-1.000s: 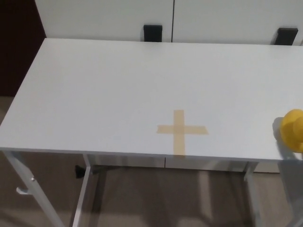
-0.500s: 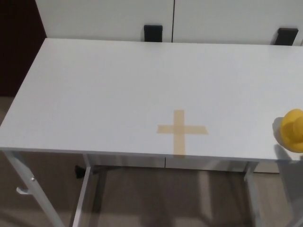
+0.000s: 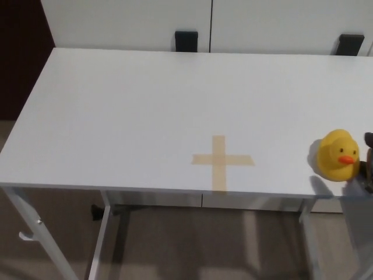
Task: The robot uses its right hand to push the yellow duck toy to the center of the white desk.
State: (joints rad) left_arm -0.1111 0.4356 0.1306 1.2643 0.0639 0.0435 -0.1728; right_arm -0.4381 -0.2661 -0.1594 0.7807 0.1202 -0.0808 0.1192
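Head view: the yellow duck toy (image 3: 337, 155) stands upright near the front right corner of the white bench (image 3: 134, 105), its orange beak turned toward the front edge. Just beside it, at the picture's right border, a dark sliver of the right robot hand (image 3: 368, 160) shows; too little of it is visible to tell whether its fingers are spread or pressed together, or whether it touches the duck. The left robot hand is not in view.

The duck lies directly to the left of the right robot hand, and the tan tape cross (image 3: 222, 160) marking the middle lies farther left again, well apart from the duck. A leftward push would likely carry the toy toward it.

The bench top is smooth, matte and otherwise bare. Behind it stand white cabinet panels (image 3: 128, 23) with two dark brackets (image 3: 186, 41); below, white legs and a brownish floor (image 3: 175, 251).
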